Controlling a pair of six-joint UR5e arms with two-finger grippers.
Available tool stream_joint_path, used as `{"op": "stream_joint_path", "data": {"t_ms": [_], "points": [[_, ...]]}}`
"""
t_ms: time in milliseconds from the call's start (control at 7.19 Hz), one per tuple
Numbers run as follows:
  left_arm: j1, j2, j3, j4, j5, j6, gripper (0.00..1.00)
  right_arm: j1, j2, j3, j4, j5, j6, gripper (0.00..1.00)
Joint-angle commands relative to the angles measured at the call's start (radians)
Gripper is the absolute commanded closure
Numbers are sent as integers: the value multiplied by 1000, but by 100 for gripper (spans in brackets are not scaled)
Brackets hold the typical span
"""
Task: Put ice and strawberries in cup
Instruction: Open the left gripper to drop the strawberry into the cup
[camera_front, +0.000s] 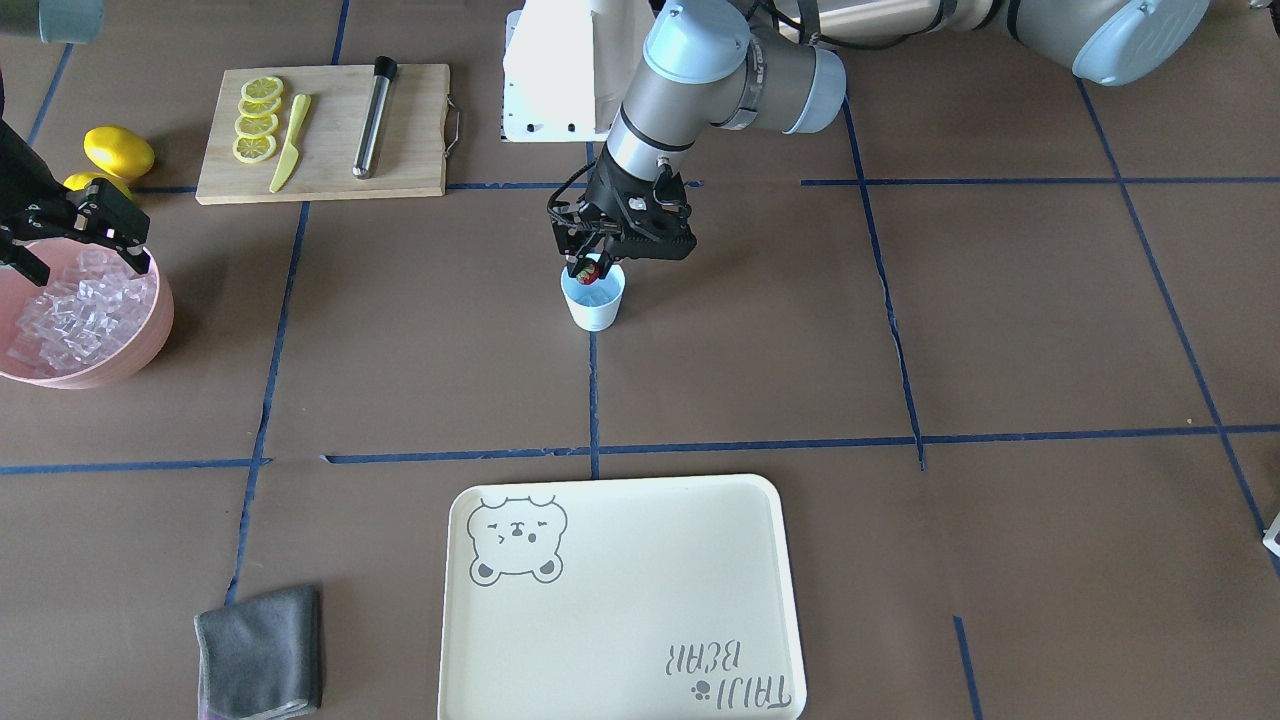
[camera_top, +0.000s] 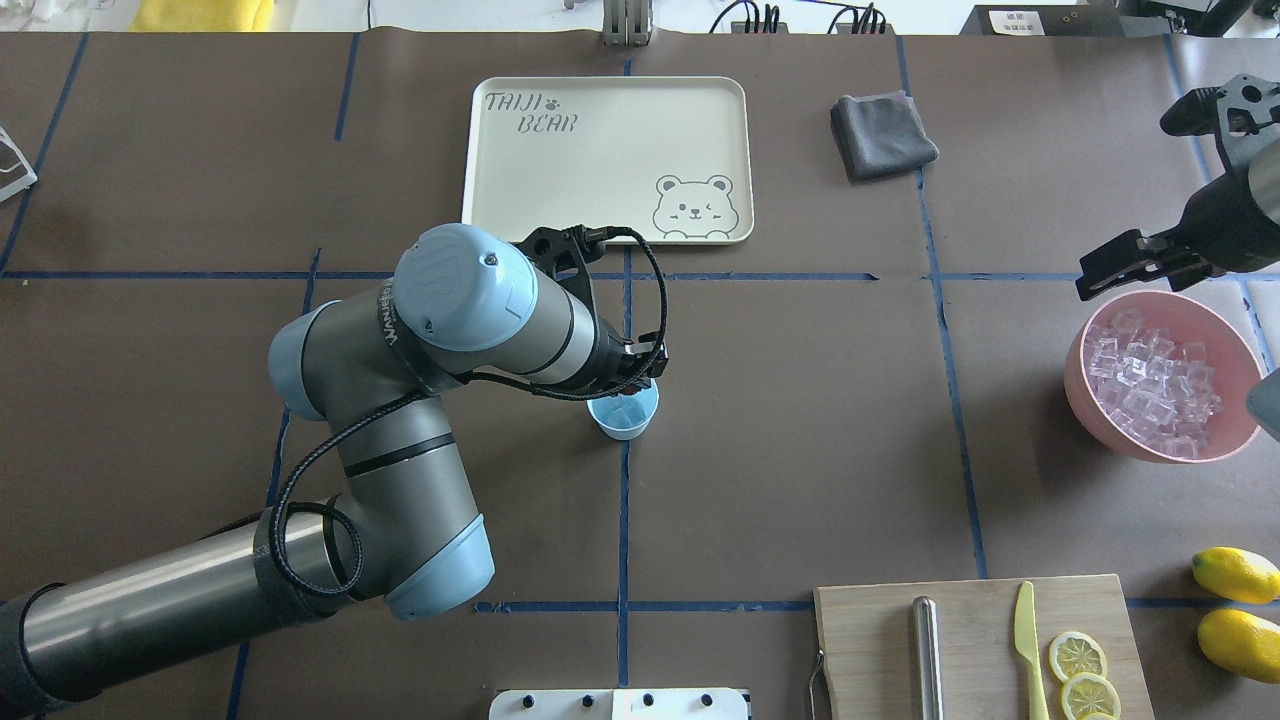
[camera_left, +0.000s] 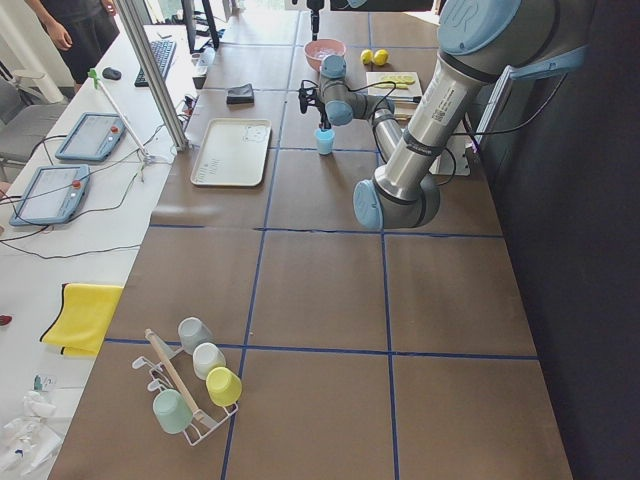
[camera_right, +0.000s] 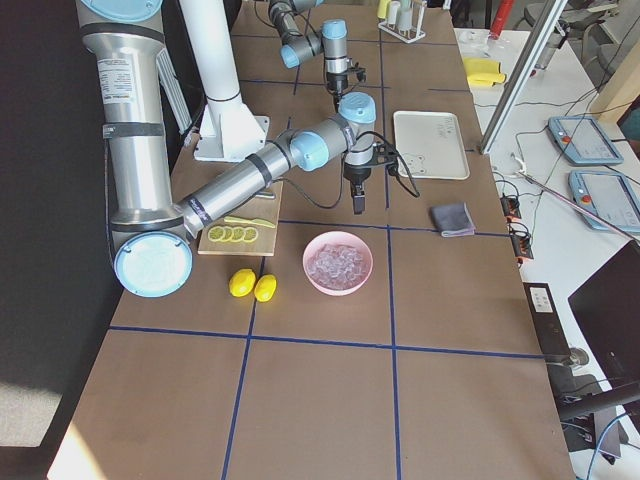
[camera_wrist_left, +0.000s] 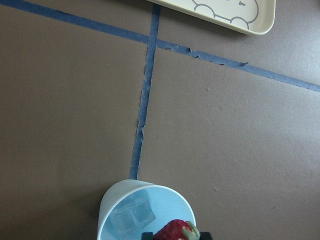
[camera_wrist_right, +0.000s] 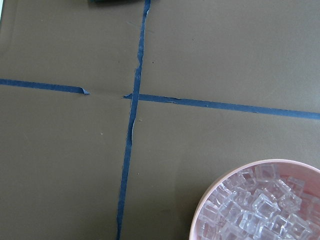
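At table centre: one cup (camera_front: 593, 302), two ice cubes (camera_wrist_left: 132, 216) inside. At its mouth, pinched in left gripper (camera_front: 589, 268): one strawberry (camera_front: 588, 272). Spread wide over one pink bowl (camera_front: 157, 330) heaped with ice (camera_front: 75, 320): right gripper (camera_front: 92, 270). Elsewhere: two lemons (camera_front: 118, 152), four slices (camera_front: 258, 120), one knife (camera_front: 290, 145), one board (camera_front: 410, 130), one tray (camera_front: 620, 600), one cloth (camera_front: 260, 650).

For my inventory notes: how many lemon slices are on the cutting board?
4. The lemon slices lie in one overlapping row on the wooden cutting board, beside the yellow knife, running from the board's robot-side edge towards its middle. None seems hidden.
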Motion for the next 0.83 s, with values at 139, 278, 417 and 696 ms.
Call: {"op": "stream_joint_path", "data": {"t_ms": [139,278,417,696], "points": [[-1,0,-6,1,0,6,21,0,0,0,0,0,2,0],[-3,0,-11,4,0,6,19,0,0,2,0,2,2,0],[-9,2,-14,6,0,7,19,2,-2,3,0,2,3,0],[-76,132,-176,131,-6,71,20,88,3,-12,-11,21,-56,0]]}}
